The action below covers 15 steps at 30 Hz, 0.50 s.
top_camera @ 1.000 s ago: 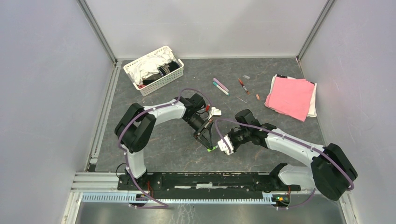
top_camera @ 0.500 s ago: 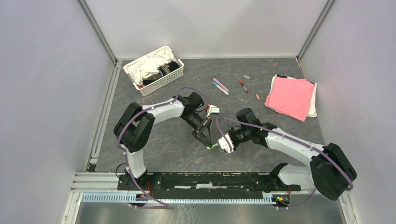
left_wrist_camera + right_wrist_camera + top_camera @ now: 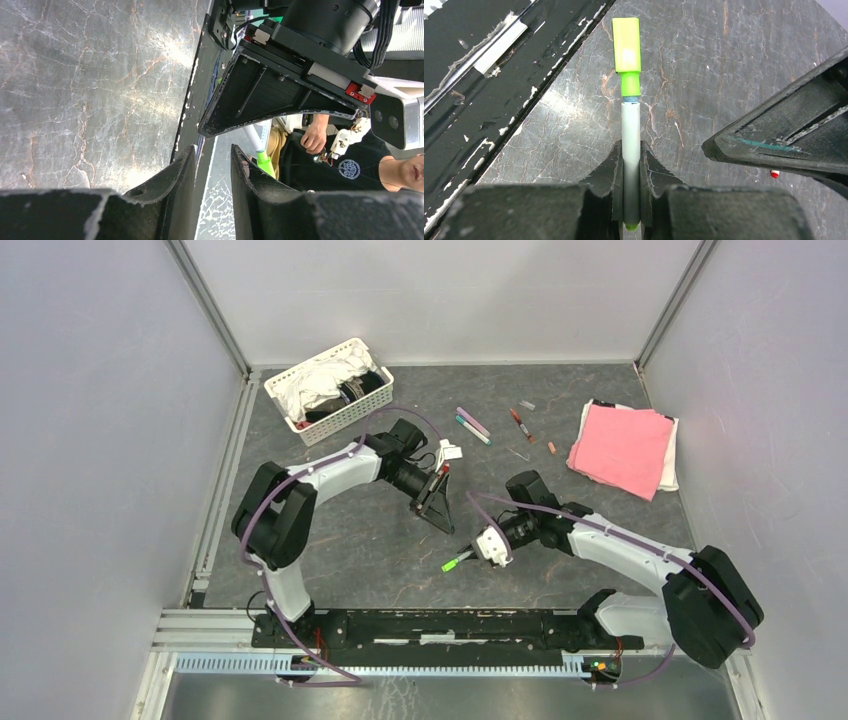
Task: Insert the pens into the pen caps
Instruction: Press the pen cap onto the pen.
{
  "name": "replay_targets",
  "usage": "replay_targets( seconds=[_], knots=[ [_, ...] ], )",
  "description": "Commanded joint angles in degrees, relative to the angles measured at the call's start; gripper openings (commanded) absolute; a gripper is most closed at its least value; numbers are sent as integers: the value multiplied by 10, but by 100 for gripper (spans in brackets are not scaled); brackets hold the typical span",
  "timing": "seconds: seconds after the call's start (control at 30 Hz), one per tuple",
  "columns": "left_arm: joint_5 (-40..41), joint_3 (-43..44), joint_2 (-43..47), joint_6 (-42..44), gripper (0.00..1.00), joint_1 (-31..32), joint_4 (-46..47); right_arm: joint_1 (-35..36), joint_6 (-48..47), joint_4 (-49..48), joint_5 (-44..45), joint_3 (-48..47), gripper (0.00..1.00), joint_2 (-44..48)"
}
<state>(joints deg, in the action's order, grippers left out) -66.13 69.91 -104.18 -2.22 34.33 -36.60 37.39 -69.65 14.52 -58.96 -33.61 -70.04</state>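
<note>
Dark marbled tabletop [image 3: 380, 540], right gripper [image 3: 629, 156] jaws clamped on green-capped pen [image 3: 630, 125], left gripper [image 3: 212, 167] jaws slightly apart

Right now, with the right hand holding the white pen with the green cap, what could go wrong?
The yellow-green plastic cap may be only partly seated: a bright green neck shows between it and the white-barrelled pen, so it could drop off. The open left hand sits close to the right hand; a swing by either could knock the pen.

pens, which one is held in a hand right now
The green-tipped pen, clamped in the right hand; the other pens lie loose on the table farther back.
</note>
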Motion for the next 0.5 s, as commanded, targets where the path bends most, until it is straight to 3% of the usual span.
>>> replay_targets(
  seconds=[0.0, 0.2, 0.47],
  knots=[
    [24, -7, 52, -61, 39, -24, 62, -19, 20, -12, -53, -8, 0, 2],
    [155, -76, 210, -204, 51, -81, 293, -60, 72, -31, -108, -7, 0, 12],
    [340, -196, 427, -247, 65, -87, 532, -113, 291, -161, -135, -9, 0, 32]
  ],
)
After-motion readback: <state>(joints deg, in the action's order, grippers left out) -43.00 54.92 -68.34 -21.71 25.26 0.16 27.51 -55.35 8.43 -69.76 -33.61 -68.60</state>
